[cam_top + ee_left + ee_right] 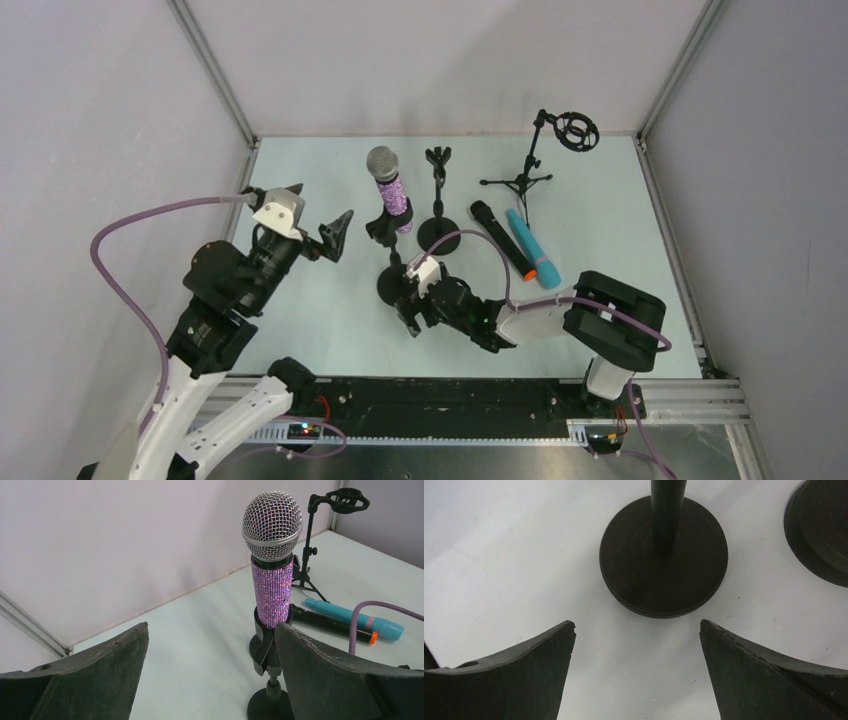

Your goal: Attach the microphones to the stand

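Purple microphone (272,592) — beyond left tool (211,627)

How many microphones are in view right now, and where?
3. The purple microphone stands upright, clipped in a stand. The black microphone and the teal microphone lie side by side on the table to its right. None appears hidden.

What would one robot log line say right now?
purple microphone: clipped upright in stand | black microphone, teal microphone: lying on table | left gripper: open, empty | right gripper: open, empty, low by round stand base
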Action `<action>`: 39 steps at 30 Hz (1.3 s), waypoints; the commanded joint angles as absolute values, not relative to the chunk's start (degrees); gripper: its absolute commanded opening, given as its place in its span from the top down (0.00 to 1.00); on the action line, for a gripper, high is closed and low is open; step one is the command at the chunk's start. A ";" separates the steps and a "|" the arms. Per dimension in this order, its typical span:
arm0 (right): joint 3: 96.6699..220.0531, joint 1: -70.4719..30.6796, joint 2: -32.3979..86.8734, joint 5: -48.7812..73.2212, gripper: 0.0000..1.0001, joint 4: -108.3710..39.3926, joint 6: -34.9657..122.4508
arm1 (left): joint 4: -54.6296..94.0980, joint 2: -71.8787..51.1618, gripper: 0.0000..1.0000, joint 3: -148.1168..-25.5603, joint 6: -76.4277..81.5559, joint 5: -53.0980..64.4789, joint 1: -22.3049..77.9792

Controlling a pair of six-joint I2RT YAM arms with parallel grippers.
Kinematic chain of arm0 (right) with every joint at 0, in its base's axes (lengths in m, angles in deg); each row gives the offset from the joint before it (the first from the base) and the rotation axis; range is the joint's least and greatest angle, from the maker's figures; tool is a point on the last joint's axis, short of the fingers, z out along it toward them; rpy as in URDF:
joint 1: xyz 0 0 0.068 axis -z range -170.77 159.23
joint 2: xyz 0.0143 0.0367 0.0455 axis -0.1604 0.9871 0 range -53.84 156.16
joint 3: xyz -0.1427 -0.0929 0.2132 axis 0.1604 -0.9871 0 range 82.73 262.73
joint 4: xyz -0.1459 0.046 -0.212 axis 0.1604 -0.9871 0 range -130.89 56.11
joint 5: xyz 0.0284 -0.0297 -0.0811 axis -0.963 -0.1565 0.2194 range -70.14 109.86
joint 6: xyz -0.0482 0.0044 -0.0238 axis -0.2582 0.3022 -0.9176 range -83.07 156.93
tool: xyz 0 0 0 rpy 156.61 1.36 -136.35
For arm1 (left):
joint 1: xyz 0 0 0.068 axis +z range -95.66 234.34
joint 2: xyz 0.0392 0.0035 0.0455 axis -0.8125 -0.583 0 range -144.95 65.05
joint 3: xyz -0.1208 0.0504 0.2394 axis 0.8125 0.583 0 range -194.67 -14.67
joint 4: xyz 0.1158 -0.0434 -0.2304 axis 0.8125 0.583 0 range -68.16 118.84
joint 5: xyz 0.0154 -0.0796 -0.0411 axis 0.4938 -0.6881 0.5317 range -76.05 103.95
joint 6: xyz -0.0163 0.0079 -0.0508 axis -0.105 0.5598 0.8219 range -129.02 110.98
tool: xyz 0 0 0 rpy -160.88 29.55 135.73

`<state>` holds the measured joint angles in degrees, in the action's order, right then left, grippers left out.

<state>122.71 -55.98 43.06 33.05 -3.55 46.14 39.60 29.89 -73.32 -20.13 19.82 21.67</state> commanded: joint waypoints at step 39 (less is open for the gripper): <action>115.07 -58.52 11.78 44.48 0.09 -10.38 42.78 | 26.93 18.02 0.00 -60.93 -10.21 0.39 22.48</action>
